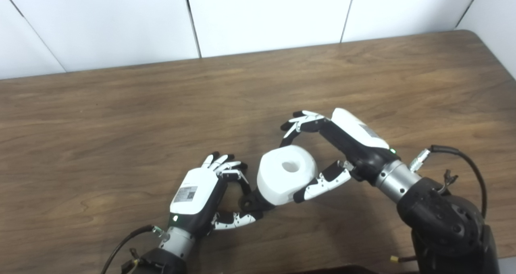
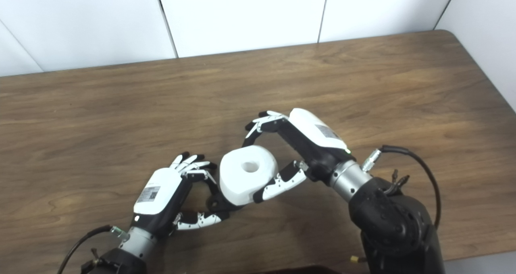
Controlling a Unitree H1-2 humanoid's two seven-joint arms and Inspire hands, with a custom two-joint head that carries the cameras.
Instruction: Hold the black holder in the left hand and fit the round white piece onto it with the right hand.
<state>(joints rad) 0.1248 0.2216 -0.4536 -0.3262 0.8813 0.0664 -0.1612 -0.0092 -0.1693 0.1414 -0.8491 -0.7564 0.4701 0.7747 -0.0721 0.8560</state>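
Nearest the camera, both forearms rise from the bottom edge, the right one bulky and black with a cable looping off its wrist. Only a small part of the black holder point(image 1: 250, 201) shows: a dark knob-like bit between the left hand point(image 1: 207, 193) and the round white piece point(image 1: 287, 174), the rest hidden behind that piece and the curled index finger, so its shape is hard to make out. That hand pinches the holder between its index finger and thumb, just above the wooden table point(image 1: 121, 117). The right hand point(image 1: 326, 153) grips the round white piece, its index finger reaching behind the far side and its thumb point(image 1: 322, 181) pressed against the near side. Its central hole faces up and toward the camera, and nothing can be seen inside it. Its lower left edge touches or overlaps the holder; whether it is seated on it cannot be told from either view. Behind the table stands a white panelled wall point(image 1: 262, 16) with dark seams.
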